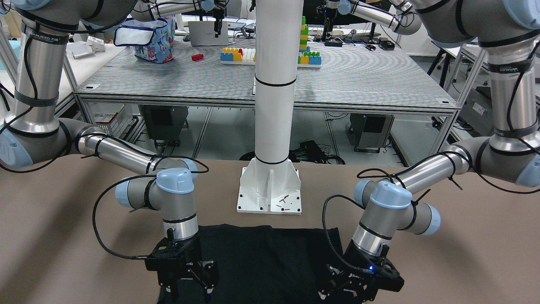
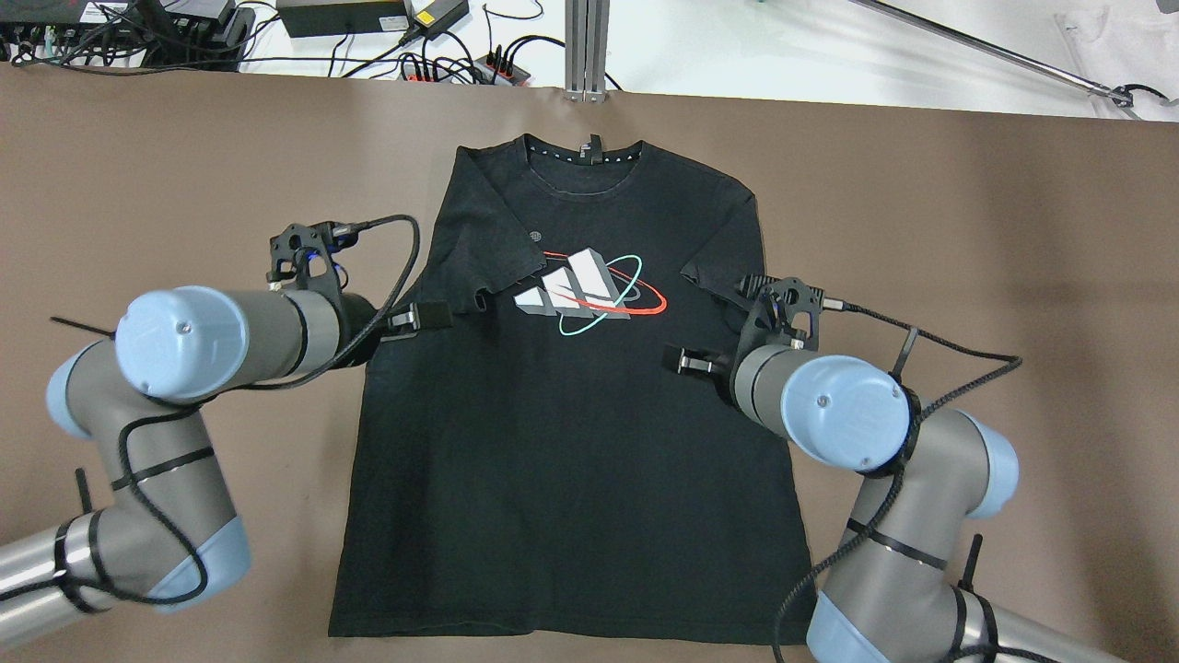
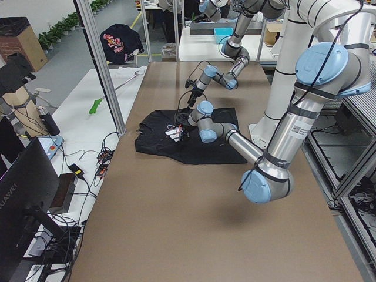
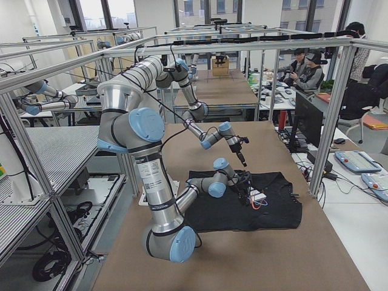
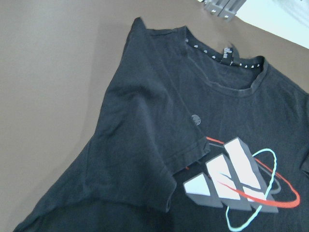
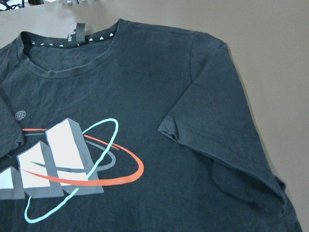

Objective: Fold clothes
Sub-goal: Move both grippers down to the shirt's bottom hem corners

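Observation:
A black T-shirt (image 2: pixel 562 442) with a white, red and teal chest logo (image 2: pixel 589 295) lies flat on the brown table, collar at the far edge. Both short sleeves are folded inward onto the chest; they show in the left wrist view (image 5: pixel 145 145) and the right wrist view (image 6: pixel 217 140). My left gripper (image 2: pixel 405 318) hovers over the shirt's left edge by the folded sleeve, jaws open and empty. My right gripper (image 2: pixel 705 359) hovers over the shirt's right edge, jaws open and empty. Both also show in the front-facing view: right, left.
The white pillar's base plate (image 1: pixel 270 190) stands just behind the shirt's hem. Cables and power strips (image 2: pixel 461 64) and an aluminium post (image 2: pixel 587 46) line the table's far edge. Bare brown table (image 2: pixel 995 230) lies on both sides of the shirt.

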`<state>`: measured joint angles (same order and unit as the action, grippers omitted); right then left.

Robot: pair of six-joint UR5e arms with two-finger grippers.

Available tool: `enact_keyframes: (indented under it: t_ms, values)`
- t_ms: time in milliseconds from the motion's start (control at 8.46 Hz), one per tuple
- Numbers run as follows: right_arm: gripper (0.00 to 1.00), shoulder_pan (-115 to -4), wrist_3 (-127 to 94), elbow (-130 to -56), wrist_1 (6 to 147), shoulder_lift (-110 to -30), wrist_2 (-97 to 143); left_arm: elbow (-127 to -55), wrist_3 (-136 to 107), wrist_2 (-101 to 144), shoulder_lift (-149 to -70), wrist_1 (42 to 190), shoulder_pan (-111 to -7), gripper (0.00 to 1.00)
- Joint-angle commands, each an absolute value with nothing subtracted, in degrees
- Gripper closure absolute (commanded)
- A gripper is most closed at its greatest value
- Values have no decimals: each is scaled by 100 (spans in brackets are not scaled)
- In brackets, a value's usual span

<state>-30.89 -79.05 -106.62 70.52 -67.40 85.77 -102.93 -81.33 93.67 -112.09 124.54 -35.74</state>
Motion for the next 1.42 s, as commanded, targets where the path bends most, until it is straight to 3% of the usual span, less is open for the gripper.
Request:
enact_keyframes:
  t_ms: [0,236,709,1301]
  values:
    - [10,-2288,-9862,-11782,7049,-7608,8360,-11326,-9425,8635,-10154,12463,-2668,0]
    - [9,-1402,-10545,-12032,6665,-8259,7563,-11828,-10349,8071,-9740,12463,-1806,0]
    - [9,-275,-11625,-12251,6232,-9384,6655,-11927,-11530,6596,-8978,12472,-101,0]
    - [6,26,-11575,-12366,6231,-9527,6337,-11892,-11566,6293,-8552,12297,422,1]
